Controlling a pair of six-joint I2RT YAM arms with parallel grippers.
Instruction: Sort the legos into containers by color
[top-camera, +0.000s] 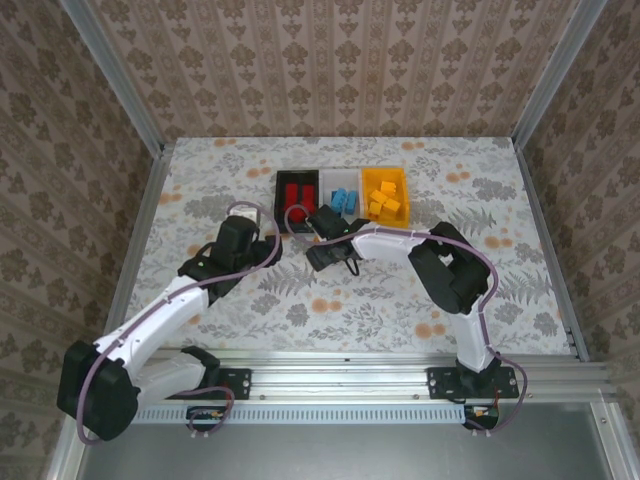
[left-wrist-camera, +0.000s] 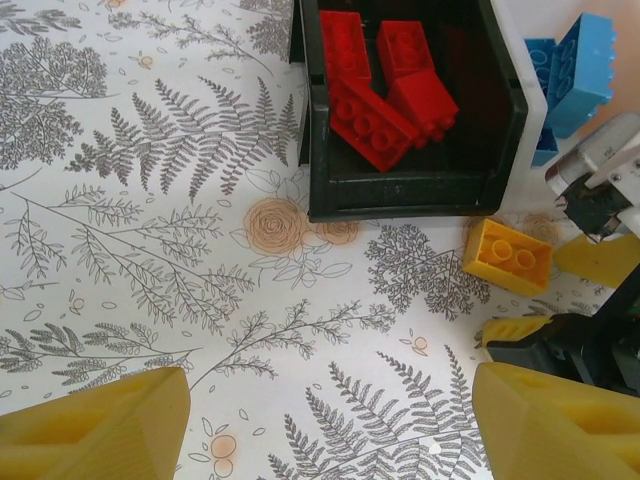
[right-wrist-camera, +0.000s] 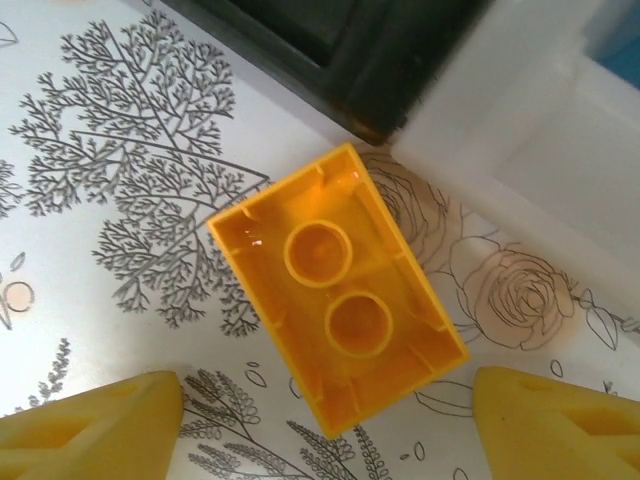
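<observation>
Three bins stand in a row at the back. The black bin (top-camera: 280, 190) holds red legos (left-wrist-camera: 385, 105), the white bin (top-camera: 330, 180) blue legos (top-camera: 343, 199), the orange-yellow bin (top-camera: 384, 171) orange-yellow legos (top-camera: 386, 197). One orange-yellow lego (right-wrist-camera: 340, 290) lies hollow side up on the table just in front of the black bin's corner (right-wrist-camera: 385, 70). My right gripper (right-wrist-camera: 325, 425) hovers over it, open, its pads (right-wrist-camera: 95, 425) on either side and apart from the brick. My left gripper (left-wrist-camera: 330, 425) is open above bare table, nothing between its fingers (left-wrist-camera: 95, 425).
The two grippers are close together in front of the black bin; the right gripper (left-wrist-camera: 555, 295) and the loose brick (left-wrist-camera: 508, 256) show at the right of the left wrist view. Metal frame rails (top-camera: 140, 230) border the flower-patterned table (top-camera: 400, 300).
</observation>
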